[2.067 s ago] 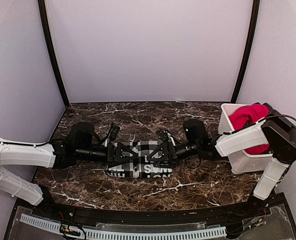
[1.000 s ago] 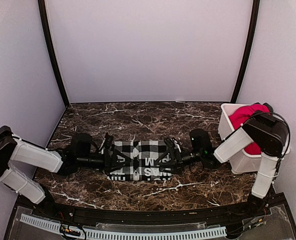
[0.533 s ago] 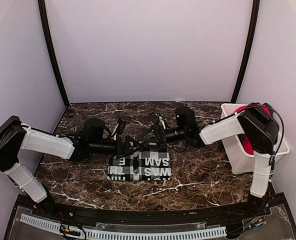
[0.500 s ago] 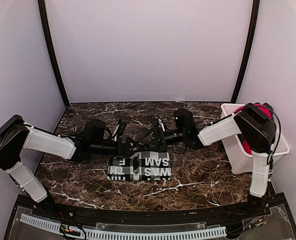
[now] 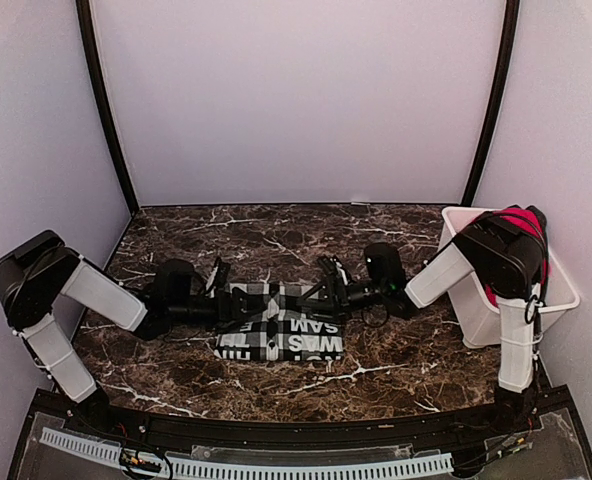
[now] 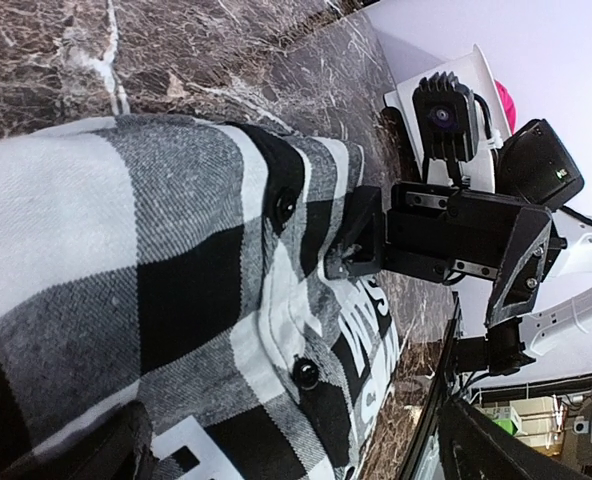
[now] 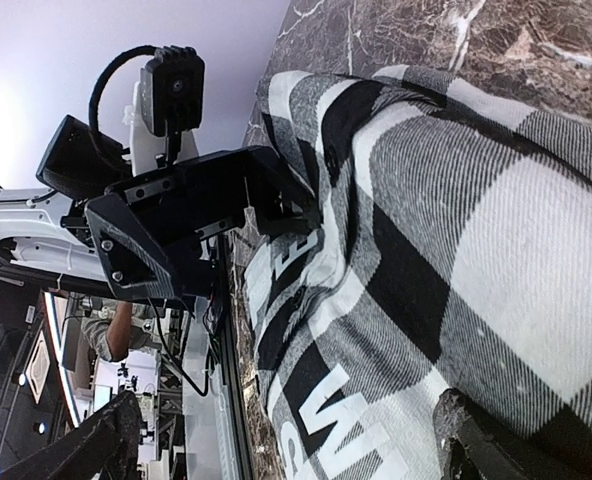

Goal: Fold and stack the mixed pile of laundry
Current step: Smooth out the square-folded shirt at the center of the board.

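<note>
Table: the dark brown marble-patterned table top (image 5: 176, 375) carries both the bin and the folded cloth.
Bin: the white plastic bin (image 5: 479, 325) stands at the table's right edge, just beside the right arm.
Bin contents: it holds the red garment and a dark cloth item, as far as can be seen; the arm hides part of the inside.
Checked garment: the black-and-white checked cloth garment with white lettering (image 5: 281, 338) lies as a compact folded rectangle near the table's middle, well apart from the bin.
Its handling: it is probably light, limp and soft. Its layers would likely slide and the folds open if only the top layer were lifted.
Where to hold: it is best pinched through all layers at the two short ends, both grippers together.
Red garment: the plain bright red cloth garment (image 5: 524, 220) is bunched in the bin and heaped above the rim.
Its handling: it looks equally soft. The top bulge is the easiest hold, though the light bin may drag along.
Left gripper: the left gripper (image 5: 251, 303) has its jaws spread wide and holds nothing, low over the checked garment's far edge.
Right gripper: the right gripper (image 5: 311, 297) is likewise wide and empty, facing the left one across the cloth.
</note>
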